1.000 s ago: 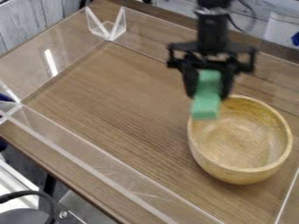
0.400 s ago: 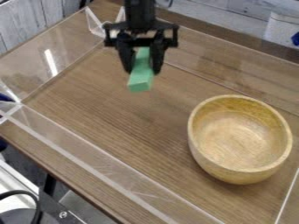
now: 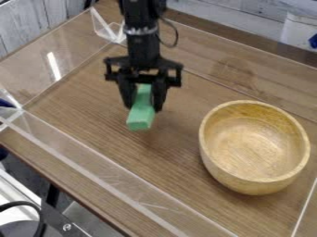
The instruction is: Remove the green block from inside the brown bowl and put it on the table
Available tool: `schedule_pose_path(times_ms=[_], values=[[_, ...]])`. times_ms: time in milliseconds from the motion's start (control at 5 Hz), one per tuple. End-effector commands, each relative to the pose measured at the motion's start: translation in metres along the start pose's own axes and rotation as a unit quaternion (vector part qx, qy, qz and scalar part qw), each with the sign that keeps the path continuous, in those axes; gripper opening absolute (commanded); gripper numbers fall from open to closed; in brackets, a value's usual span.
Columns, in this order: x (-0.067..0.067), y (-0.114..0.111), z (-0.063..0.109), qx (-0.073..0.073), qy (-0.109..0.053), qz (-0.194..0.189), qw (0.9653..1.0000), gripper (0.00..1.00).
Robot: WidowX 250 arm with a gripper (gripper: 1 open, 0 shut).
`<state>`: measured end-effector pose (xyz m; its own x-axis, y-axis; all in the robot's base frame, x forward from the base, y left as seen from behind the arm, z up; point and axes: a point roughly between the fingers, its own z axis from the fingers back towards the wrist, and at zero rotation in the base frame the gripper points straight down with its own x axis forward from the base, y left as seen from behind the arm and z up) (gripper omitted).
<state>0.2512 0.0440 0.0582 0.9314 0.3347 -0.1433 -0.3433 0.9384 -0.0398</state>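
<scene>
The green block (image 3: 144, 112) hangs upright between the two fingers of the pincer (image 3: 143, 95), which is closed on its upper part and points straight down, and its lower end is just above the tabletop (image 3: 87, 102) or touching it; I cannot tell which. The brown bowl (image 3: 255, 146) stands well apart, right of the pincer and nearer the camera, with nothing inside.

Arm (image 3: 141, 28) is all black: slim vertical column with a segmented, knuckled look. It ends in a wider black crossbar, from which the gripper (image 3: 145, 100) hangs as two short black jaws. Thin dark cable loops beside the upper column.
</scene>
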Motion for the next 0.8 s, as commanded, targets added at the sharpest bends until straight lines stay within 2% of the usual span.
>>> schedule_pose_path(times_ms=[0,400,600], values=[[0.008,-0.005,0.004,0.003,-0.034,-0.011,0.9994,0.00],[0.016,-0.009,-0.005,0.008,-0.034,-0.019,0.9992,0.00],[0.020,-0.012,-0.002,0.005,-0.036,-0.023,0.9991,0.00]])
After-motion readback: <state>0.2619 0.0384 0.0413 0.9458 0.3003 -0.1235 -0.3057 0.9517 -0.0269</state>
